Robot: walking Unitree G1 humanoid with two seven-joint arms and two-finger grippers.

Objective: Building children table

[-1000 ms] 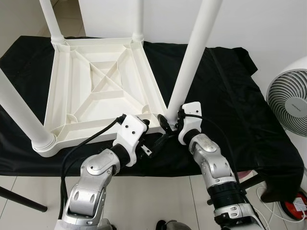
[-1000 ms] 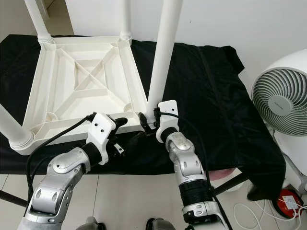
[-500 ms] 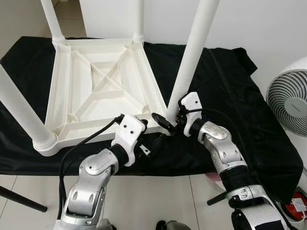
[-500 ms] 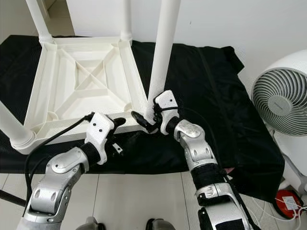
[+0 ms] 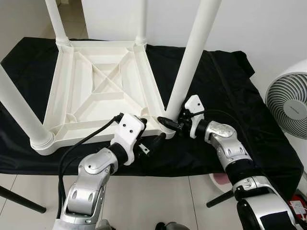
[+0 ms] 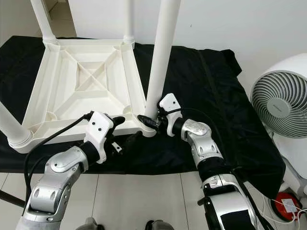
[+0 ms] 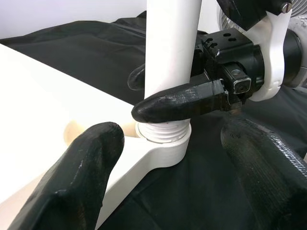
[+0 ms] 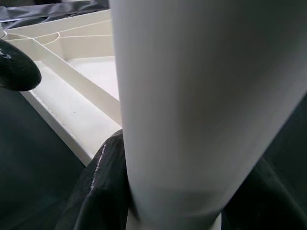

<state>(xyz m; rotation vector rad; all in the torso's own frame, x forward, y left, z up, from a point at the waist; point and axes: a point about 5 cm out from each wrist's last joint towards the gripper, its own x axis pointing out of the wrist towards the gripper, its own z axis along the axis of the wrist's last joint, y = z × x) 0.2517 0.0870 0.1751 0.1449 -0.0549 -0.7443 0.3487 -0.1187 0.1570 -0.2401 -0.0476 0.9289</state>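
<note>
The upturned white plastic table [image 5: 100, 91] lies on the black-draped desk [image 5: 225, 91]. At its near right corner, the leg [image 5: 189, 62] is clamped low by the right gripper [image 5: 173, 125]; the left gripper [image 5: 151, 132] is spread open beside the socket. The smooth, light, stiff leg is best gripped near its threaded base.

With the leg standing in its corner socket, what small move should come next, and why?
Probably another twist of the right gripper, whose fingers clasp the leg just above its base. Thread rings are exposed above the socket, so the leg looks not fully screwed in.
</note>
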